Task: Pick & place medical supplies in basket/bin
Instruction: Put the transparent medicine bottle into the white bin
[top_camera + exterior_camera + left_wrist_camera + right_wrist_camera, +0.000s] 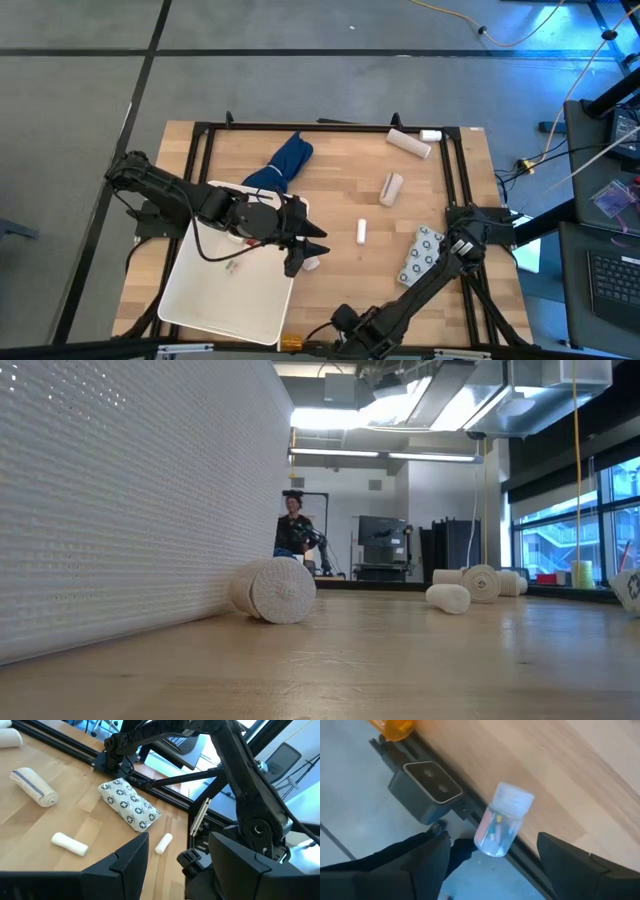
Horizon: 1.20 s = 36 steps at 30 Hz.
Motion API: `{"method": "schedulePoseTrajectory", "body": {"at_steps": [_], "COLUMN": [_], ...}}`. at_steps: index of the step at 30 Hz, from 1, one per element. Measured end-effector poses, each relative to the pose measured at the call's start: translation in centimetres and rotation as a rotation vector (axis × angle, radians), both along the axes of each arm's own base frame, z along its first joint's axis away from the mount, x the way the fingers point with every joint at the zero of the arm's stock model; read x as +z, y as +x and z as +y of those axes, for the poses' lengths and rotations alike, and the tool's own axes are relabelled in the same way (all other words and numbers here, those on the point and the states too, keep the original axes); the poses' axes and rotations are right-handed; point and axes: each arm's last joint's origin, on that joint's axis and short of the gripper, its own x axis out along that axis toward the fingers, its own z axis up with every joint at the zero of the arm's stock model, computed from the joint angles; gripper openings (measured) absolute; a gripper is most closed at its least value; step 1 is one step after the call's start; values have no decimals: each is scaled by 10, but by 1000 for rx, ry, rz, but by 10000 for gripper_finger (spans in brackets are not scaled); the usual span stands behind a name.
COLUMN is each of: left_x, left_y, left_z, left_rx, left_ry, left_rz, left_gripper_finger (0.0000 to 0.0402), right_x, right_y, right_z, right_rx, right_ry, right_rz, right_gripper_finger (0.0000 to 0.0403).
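We found the white bin (225, 290) at the desk's front-left corner nearly empty. Rolls, dotted packet (420, 255) and blue cloth (285, 160) lay outside. Left claw (305, 245) hovered spread, holding nothing; right claw (492, 855) stood spread around a clear vial (501, 820).

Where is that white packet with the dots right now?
In the high view the dotted white packet lies flat on the table's right side, just left of the right arm's base, with a small white roll to its left.
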Motion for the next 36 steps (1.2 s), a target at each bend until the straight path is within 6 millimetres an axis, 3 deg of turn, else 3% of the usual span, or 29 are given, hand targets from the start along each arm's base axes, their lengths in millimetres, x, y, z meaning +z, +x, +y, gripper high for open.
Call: {"method": "schedulePoseTrajectory", "body": {"at_steps": [18, 32, 36], "left_x": [0, 0, 0], "left_y": [0, 0, 0], "left_z": [0, 0, 0], "left_rx": [-1, 3, 3], "left_ry": [0, 2, 2], "left_rz": [0, -1, -1], "left_gripper_finger": [200, 200, 200], "right_x": [-37, -44, -44], "right_y": [6, 13, 11], "right_z": [3, -8, -9], "right_rx": [4, 35, 40], "right_ry": [-46, -71, -86], "right_rz": [60, 96, 110], "right_gripper_finger": [255, 152, 138]}}
